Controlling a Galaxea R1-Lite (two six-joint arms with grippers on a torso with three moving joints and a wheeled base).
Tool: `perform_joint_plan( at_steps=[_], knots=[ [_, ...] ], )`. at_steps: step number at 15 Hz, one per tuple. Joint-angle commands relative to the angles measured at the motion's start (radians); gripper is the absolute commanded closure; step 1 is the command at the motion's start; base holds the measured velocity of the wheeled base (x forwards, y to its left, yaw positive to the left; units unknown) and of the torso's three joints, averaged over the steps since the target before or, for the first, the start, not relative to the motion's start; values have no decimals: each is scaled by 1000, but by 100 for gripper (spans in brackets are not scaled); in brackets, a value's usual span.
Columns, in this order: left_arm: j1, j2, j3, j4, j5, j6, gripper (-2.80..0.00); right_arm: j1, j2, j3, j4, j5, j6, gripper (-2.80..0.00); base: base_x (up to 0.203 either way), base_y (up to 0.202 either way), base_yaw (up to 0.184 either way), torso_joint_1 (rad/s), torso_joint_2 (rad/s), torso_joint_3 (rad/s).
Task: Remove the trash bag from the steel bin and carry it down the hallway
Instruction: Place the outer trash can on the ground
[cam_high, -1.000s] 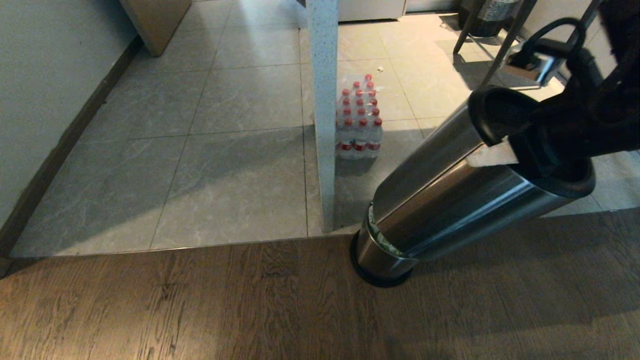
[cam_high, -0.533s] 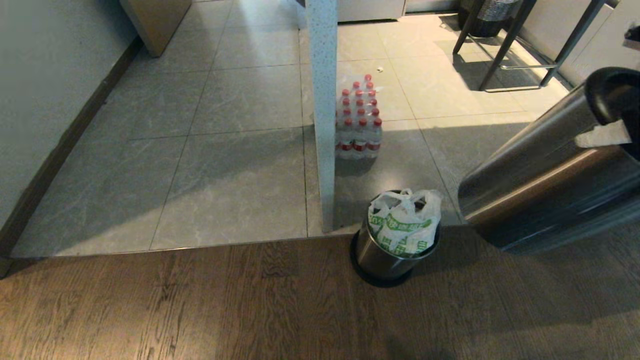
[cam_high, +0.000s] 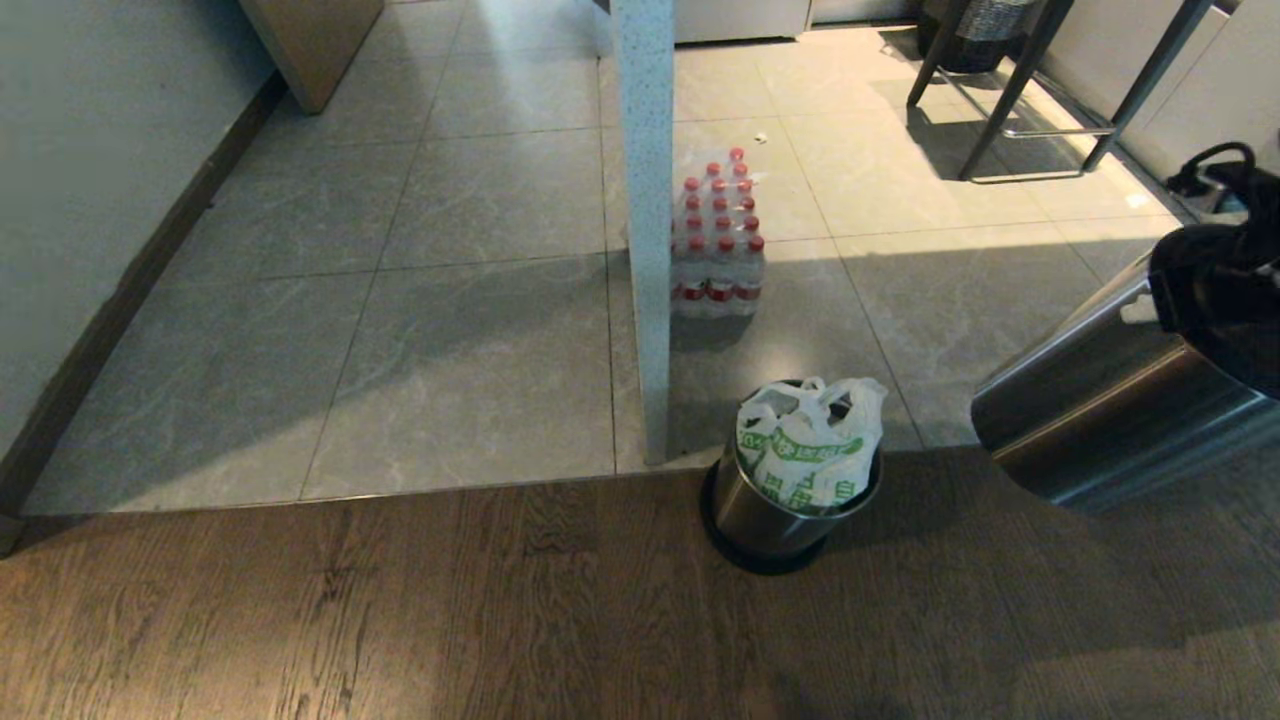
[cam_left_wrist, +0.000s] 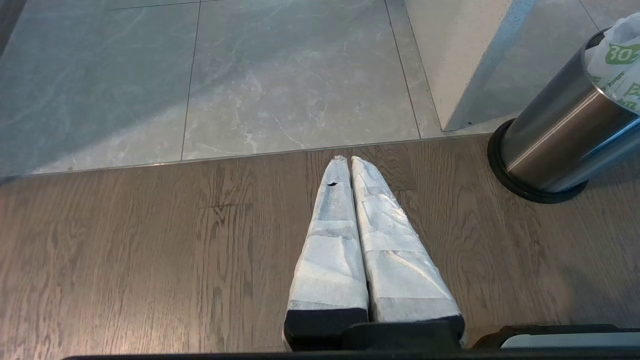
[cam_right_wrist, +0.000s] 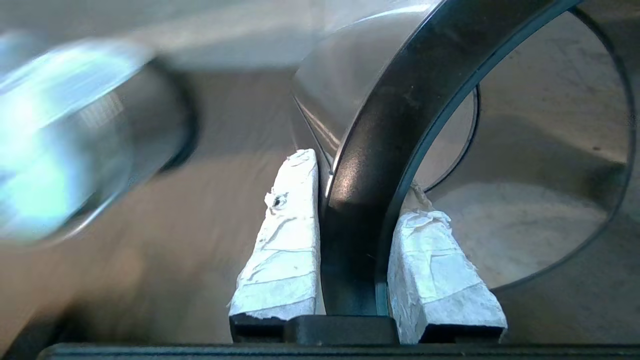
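Head view: shows the bin (cam_high: 745, 505) upright on wood floor at the tile edge, just beside a white pillar (cam_high: 645, 200). Holds the bag (cam_high: 808, 445), handles poking above its top. Shows a tilted steel sleeve (cam_high: 1080, 420) with a black rim off the floor at the right edge.

Left wrist view: shows the left gripper (cam_left_wrist: 348, 159) pressed together, empty, above the wood, bin nearby.

Right wrist view: shows the right gripper (cam_right_wrist: 357, 175) clamped across the sleeve's black rim, one finger outside, one inside.
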Motion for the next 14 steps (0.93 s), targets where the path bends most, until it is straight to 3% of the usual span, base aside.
perform_joint_plan(
  at_steps=[1,5,14],
  knots=[
    [0,-2,2,0,0,0,0,-58,209,13,-178,-1,-2,0,0,0,0,0,0,0],
    [0,-2,2,0,2,0,0,-170,425,-80,-253,-3,-2,0,0,0,0,0,0,0],
    [0,-2,2,0,0,0,0,-230,700,-279,-336,-5,-27,0,0,0,0,0,0,0]
  ],
)
